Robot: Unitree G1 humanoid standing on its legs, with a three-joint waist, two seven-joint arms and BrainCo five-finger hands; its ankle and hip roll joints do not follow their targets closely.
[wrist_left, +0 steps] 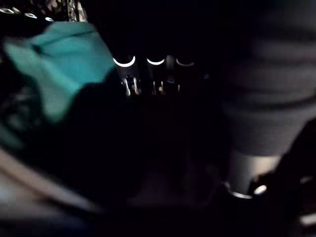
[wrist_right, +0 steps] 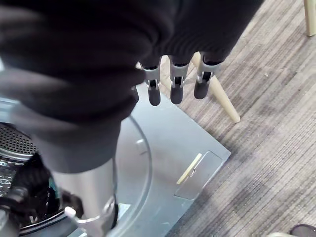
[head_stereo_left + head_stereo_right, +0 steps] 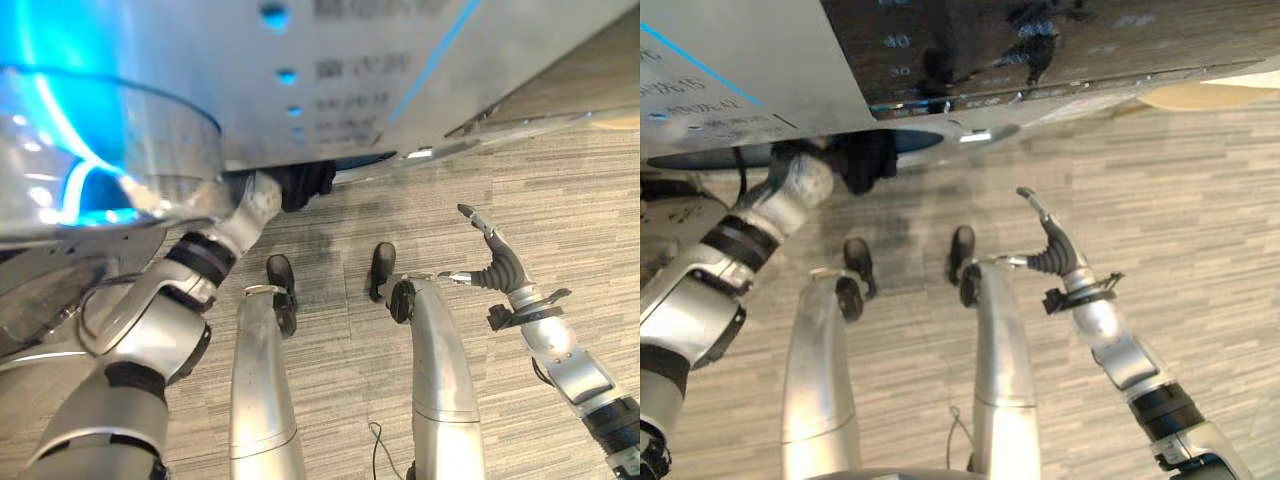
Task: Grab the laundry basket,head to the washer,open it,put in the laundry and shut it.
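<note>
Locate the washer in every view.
Left eye: the washer has its silver front across the top.
Right eye: silver front at upper left.
Left wrist: inside the dark drum, with teal cloth.
Right wrist: silver front, lower middle.
Shared landmark: grey striped floor.

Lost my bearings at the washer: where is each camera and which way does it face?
Left eye view: on the head, looking down at washer and floor; left hand at the washer's opening, right hand over the floor.
Right eye view: beside it; shares that scene.
Left wrist view: on the left wrist, facing into the dark washer, teal cloth ahead.
Right wrist view: on the right wrist, looking past its fingers at the washer's front, a wooden leg and floor.
</note>
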